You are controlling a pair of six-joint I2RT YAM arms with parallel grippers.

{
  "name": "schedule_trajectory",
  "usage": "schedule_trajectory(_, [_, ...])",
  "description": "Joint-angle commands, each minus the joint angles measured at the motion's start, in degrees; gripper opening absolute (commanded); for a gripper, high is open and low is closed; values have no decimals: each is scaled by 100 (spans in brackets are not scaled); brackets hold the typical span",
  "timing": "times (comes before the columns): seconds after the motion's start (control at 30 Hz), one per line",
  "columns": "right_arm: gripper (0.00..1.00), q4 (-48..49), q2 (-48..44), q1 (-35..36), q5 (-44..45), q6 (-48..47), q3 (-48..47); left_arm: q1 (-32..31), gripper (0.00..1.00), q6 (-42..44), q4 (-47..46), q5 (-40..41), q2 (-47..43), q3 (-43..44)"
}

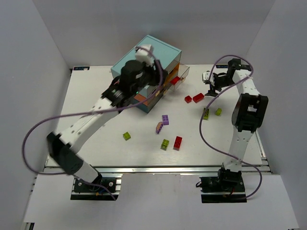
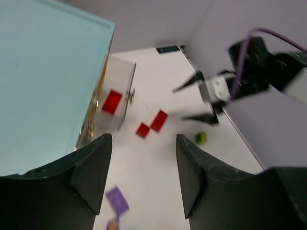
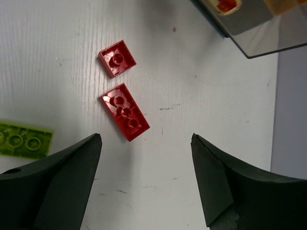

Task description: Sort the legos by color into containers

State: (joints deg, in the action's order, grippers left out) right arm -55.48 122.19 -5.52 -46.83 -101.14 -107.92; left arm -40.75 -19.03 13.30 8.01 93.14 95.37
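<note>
Saw a short red lego and a long red lego lying just apart on the white table, right of the chest. Found a third red lego inside the clear drawer pulled out of that chest. Noted a purple lego just beside a pink lego mid-table. Nearer the arms, spotted a red lego beside a yellow-green lego, and a lone yellow-green one further left. Counted two green legos by the right arm. Found the right gripper over the two red legos, fingers spread wide, nothing between them. Found the left gripper by the chest's front, jaws likewise parted and empty.
</note>
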Motion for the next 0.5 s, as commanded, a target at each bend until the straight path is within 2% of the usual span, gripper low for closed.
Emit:
schedule_trajectory(0.0, [82,-1676,585,147,287,-1865,-1044,-47,66,-724,419,-90,-1032,-1439])
schedule_trajectory(0.07, [89,-1580,753,244,446,-1848,-1074,-47,68,-1067,567,33,-1815,-2351])
schedule_trajectory(0.17, [89,-1474,841,384,735,-2014,-880,-47,69,-1628,857,192,-2659,-3196])
schedule_trajectory(0.3, [89,-1387,1087,508,851,-1849,-950,-47,71,-2201,1060,289,-3416,-3901])
schedule_trajectory(0.47, [89,-877,1403,754,1035,-1146,-1108,-47,73,-2386,1612,228,-3549,-3957])
